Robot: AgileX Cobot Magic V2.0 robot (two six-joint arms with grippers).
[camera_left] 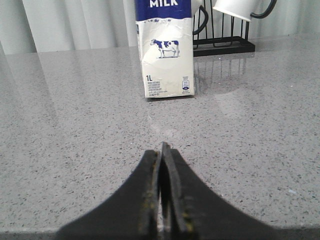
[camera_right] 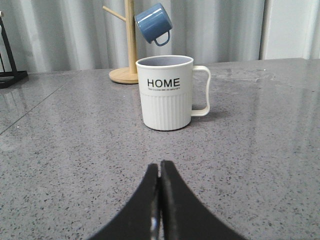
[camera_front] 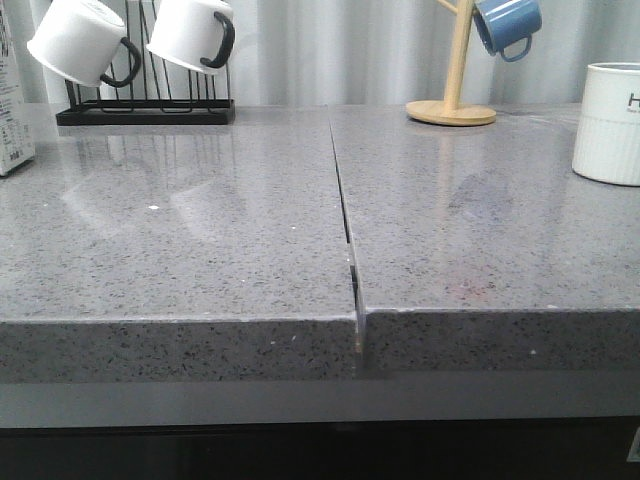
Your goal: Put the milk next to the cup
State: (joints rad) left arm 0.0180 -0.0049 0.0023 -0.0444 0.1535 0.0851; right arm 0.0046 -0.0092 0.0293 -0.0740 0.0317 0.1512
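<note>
The milk (camera_left: 165, 55), a tall white carton with a blue top band and a small cow picture, stands upright on the grey counter; only its edge (camera_front: 12, 100) shows at the far left of the front view. The cream cup (camera_right: 166, 92) marked "HOME", ribbed below and with its handle to one side, stands at the far right (camera_front: 608, 122). My left gripper (camera_left: 161, 150) is shut and empty, well short of the carton. My right gripper (camera_right: 160, 165) is shut and empty, some way before the cup. Neither arm shows in the front view.
A black wire rack (camera_front: 145, 105) holding two white mugs with black handles (camera_front: 85, 40) stands at the back left, just beside the milk. A wooden mug tree (camera_front: 452, 100) with a blue mug (camera_front: 508, 25) stands at the back right. A seam (camera_front: 345, 220) splits the counter.
</note>
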